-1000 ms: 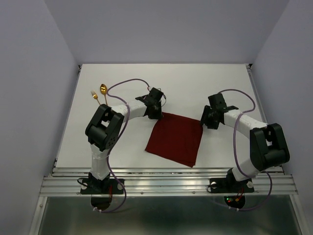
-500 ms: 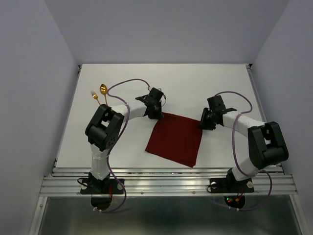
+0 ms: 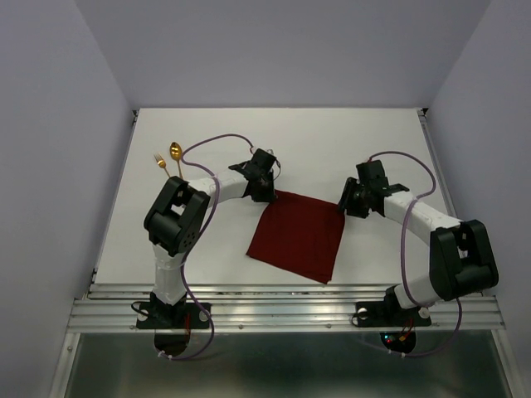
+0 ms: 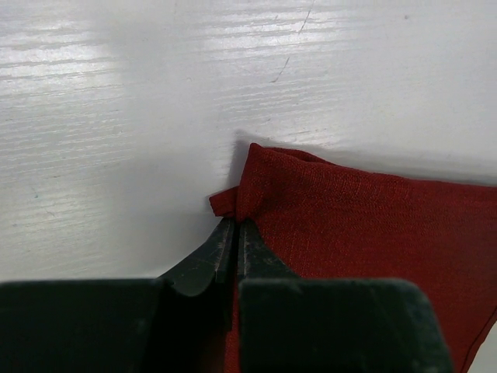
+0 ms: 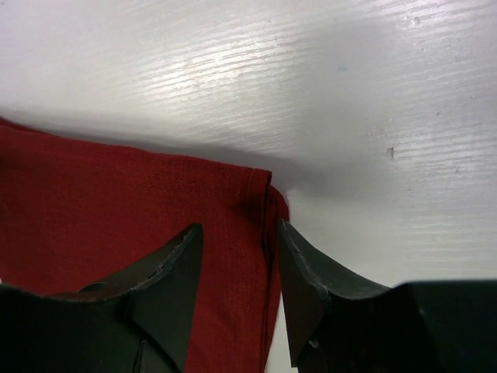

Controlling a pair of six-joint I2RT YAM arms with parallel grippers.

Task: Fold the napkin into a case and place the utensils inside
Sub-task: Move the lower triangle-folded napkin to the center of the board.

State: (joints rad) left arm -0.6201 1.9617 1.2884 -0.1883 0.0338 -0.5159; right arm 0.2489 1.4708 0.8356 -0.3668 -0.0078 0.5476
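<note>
The napkin (image 3: pixel 297 235) lay flat mid-bench (image 3: pixel 348 141), with open white surface beyond its far edge. The left fingers (image 4: pixel 210 260) pinched its far-left corner tight. The right fingers (image 5: pixel 167 272) stood apart astride the far-right corner. The fork (image 3: pixel 159 162) and spoon (image 3: pixel 175 152) lay well apart from it, near the bench's far-left edge.

I work in a robot laboratory cell, not in a home or a kitchen. My desk (image 3: pixel 348 133) is a plain white board with small scratches, and bare pale lilac walls (image 3: pixel 282 50) close it at 9, 12 and 3 o'clock. At 6 o'clock, aluminium rails (image 3: pixel 282 313) lie along the edge and carry the bases of my left arm (image 3: pixel 178 220) and my right arm (image 3: pixel 431 217). Purple cables (image 3: pixel 402 257) run openly along both arms. Small green and red lights (image 3: pixel 386 337) glow beside the right base.
</note>
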